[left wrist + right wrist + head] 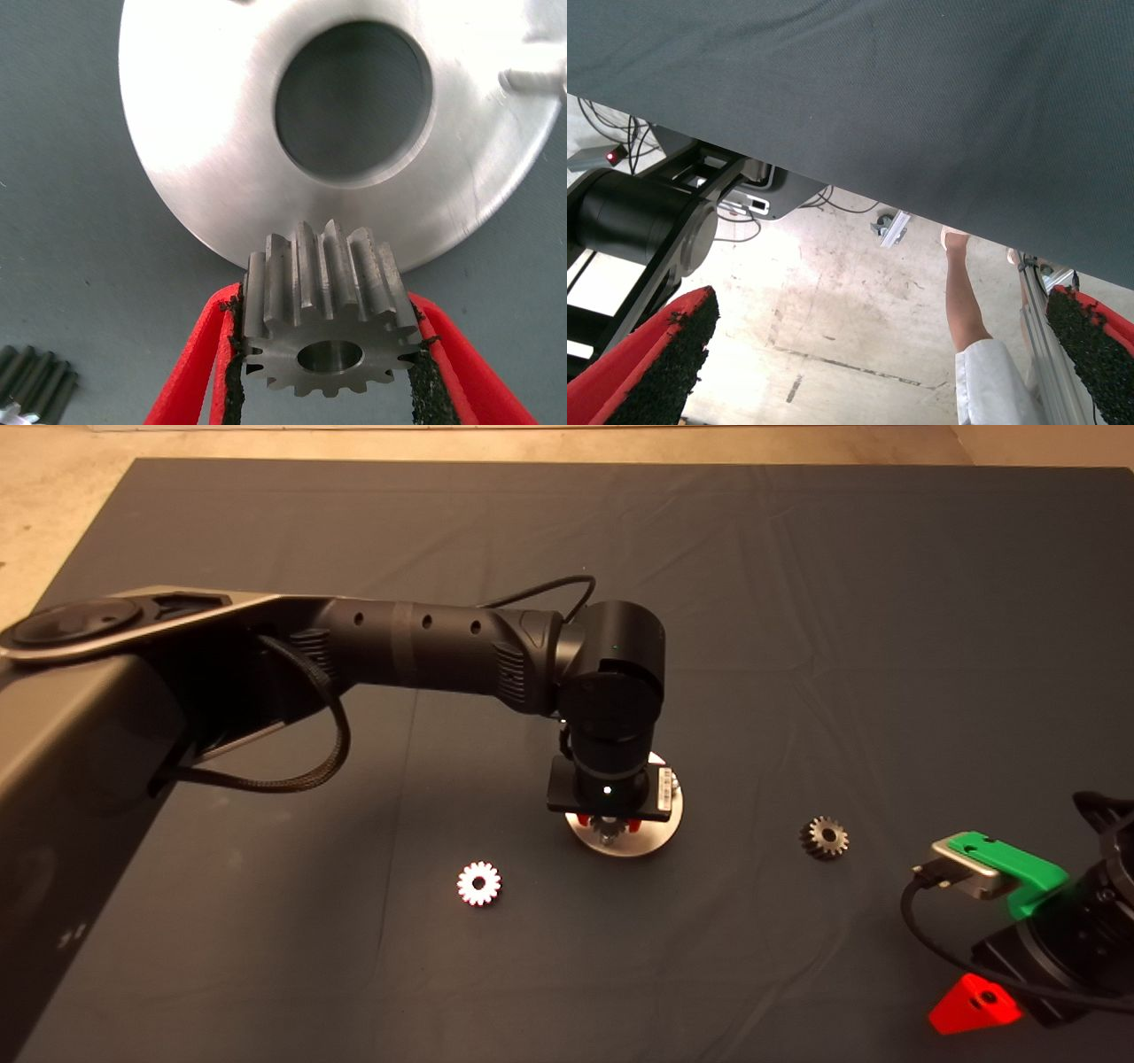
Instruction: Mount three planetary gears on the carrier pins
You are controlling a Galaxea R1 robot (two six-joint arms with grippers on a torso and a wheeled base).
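**Gear held over carrier disc by left gripper**

A small grey steel spur gear (326,326) is clamped between the black pads of the left gripper (326,367), red fingers (190,372) closed against its toothed flanks. It is held at the near edge of the flat round shiny metal carrier disc (213,133); whether it touches the disc cannot be told. One short silvery carrier pin (532,80) is seen at the disc's rim, to the right of the large centre hole.

In the head view the disc (660,831) is mostly covered by the left wrist. Two more gears lie flat on the dark mat (797,602): a bright silvery gear (479,883) left of the disc, and a darker grey gear (825,837) right of it, both well apart from the disc.

The right gripper (877,354) is parked at the lower right edge, fingers spread apart, nothing held. A person's leg (966,310) is seen on the floor beyond the mat.
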